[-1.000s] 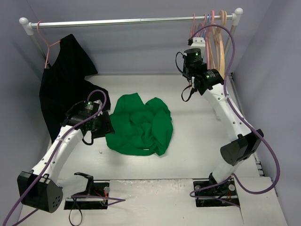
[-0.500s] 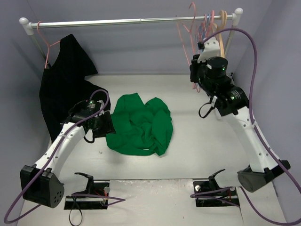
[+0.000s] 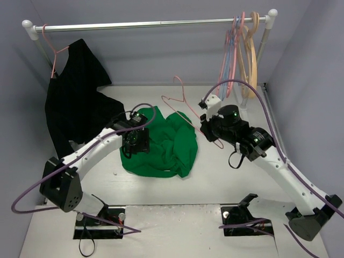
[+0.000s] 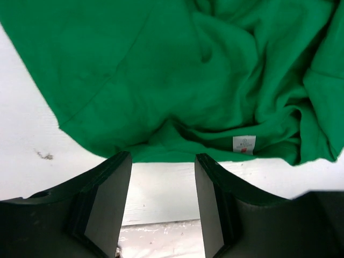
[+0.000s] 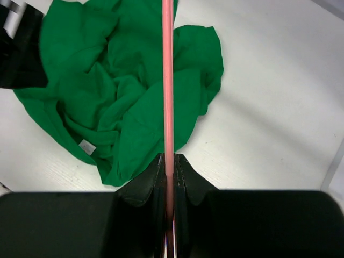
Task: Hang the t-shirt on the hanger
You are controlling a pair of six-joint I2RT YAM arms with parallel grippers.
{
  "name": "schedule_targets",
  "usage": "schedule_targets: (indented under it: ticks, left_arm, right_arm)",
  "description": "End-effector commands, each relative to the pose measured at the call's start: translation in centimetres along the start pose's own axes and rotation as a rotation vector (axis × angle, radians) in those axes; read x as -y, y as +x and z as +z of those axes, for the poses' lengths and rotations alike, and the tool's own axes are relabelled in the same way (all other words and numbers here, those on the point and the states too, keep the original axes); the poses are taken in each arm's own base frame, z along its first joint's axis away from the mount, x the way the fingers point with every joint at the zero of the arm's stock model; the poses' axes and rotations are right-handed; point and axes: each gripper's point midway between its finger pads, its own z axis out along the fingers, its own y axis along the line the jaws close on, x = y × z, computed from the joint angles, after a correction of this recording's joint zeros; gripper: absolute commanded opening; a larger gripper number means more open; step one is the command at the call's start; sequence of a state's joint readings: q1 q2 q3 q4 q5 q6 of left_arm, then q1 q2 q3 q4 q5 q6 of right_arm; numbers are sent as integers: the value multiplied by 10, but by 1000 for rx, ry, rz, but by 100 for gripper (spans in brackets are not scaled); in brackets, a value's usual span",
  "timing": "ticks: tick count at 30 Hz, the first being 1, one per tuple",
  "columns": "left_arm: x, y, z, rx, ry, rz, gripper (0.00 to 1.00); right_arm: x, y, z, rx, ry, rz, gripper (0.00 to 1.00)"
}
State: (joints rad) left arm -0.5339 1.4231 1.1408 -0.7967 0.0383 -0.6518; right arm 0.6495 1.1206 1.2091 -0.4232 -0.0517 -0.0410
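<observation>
The green t-shirt [image 3: 161, 142] lies crumpled on the white table, with its neck label showing in the left wrist view [image 4: 244, 145]. My left gripper [image 3: 134, 144] is open and empty, low over the shirt's left edge [image 4: 161, 80]. My right gripper [image 3: 206, 124] is shut on the pink hanger [image 3: 183, 107] and holds it above the shirt's right side, hook pointing to the back. In the right wrist view the pink wire [image 5: 168, 80] runs straight up from the shut jaws over the shirt [image 5: 123, 91].
A rail [image 3: 150, 23] spans the back. A black garment [image 3: 72, 102] hangs on a pink hanger at its left end. Blue and tan wooden hangers [image 3: 242, 48] hang at its right end. Grey walls close in both sides.
My right gripper has taken the pink hanger off the rail and carried it down and left over the shirt. My left gripper has moved right onto the shirt's left edge.
</observation>
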Motion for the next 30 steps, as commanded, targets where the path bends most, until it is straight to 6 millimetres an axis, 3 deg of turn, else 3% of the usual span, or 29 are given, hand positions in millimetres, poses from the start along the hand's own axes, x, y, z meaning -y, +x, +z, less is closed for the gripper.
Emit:
schedule_targets:
  ticks: [1, 9, 14, 20, 22, 26, 27, 30]
  left_arm:
    - [8, -10, 1, 38, -66, -19, 50]
    - [21, 21, 40, -88, -106, -59, 50]
    - [24, 46, 49, -150, -132, -51, 50]
    - [8, 81, 63, -210, -177, -68, 49]
    - [3, 84, 66, -213, -191, -65, 45]
    - [-2, 75, 76, -191, -220, -24, 22]
    - [0, 65, 77, -171, -219, -16, 14]
    - [5, 34, 87, -111, -197, 64, 5]
  right_arm:
    - [0, -36, -32, 175, -2, 22, 0]
    - [1, -19, -37, 157, 5, 39, 0]
    - [1, -12, -39, 155, 3, 36, 0]
    - [2, -4, -36, 149, 8, 19, 0]
    - [1, -2, -35, 147, 3, 14, 0]
    - [3, -1, -35, 152, 10, 7, 0]
    - [3, -1, -35, 152, 12, 6, 0]
    - [6, -2, -38, 161, 27, 4, 0]
